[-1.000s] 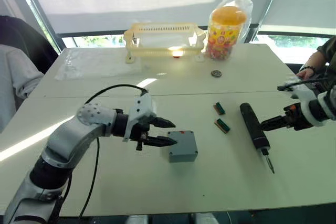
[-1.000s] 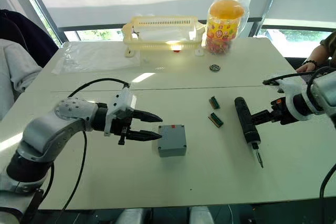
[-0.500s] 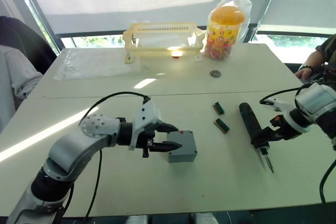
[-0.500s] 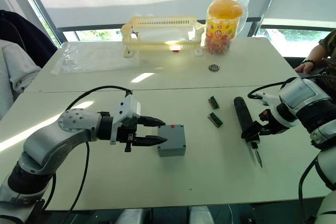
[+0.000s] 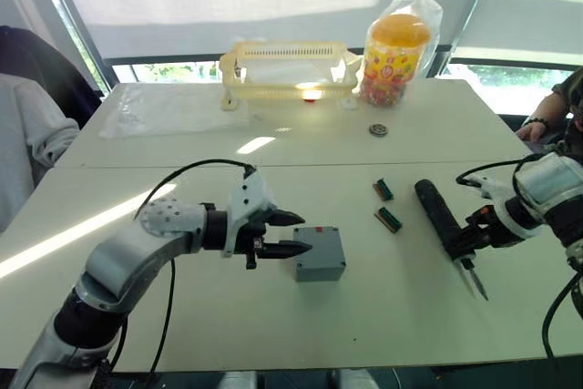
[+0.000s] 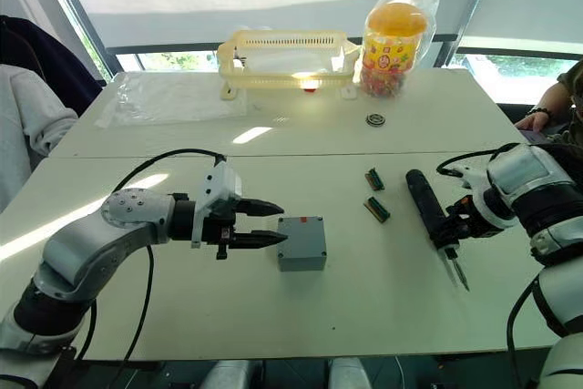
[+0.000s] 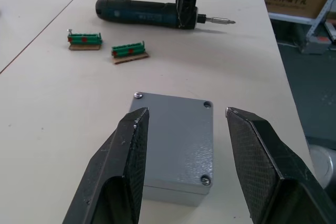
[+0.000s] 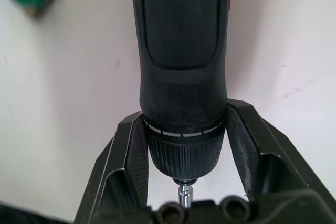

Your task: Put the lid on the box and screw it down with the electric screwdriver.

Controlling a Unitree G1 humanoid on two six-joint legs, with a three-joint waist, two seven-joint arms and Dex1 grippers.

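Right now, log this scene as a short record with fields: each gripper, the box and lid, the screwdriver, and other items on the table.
left gripper: open, fingers above and just left of the box, not touching
right gripper: shut on the electric screwdriver near its bit end
box: on the table, lid already on, screws at corners
electric screwdriver: lying on the table
other: two green connectors, yellow rack, snack jar

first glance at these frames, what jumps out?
The right gripper straddling the bit end of the black electric screwdriver lying on the table's right side. Mid-table, the left gripper is open above and just left of the grey box, lid already on.
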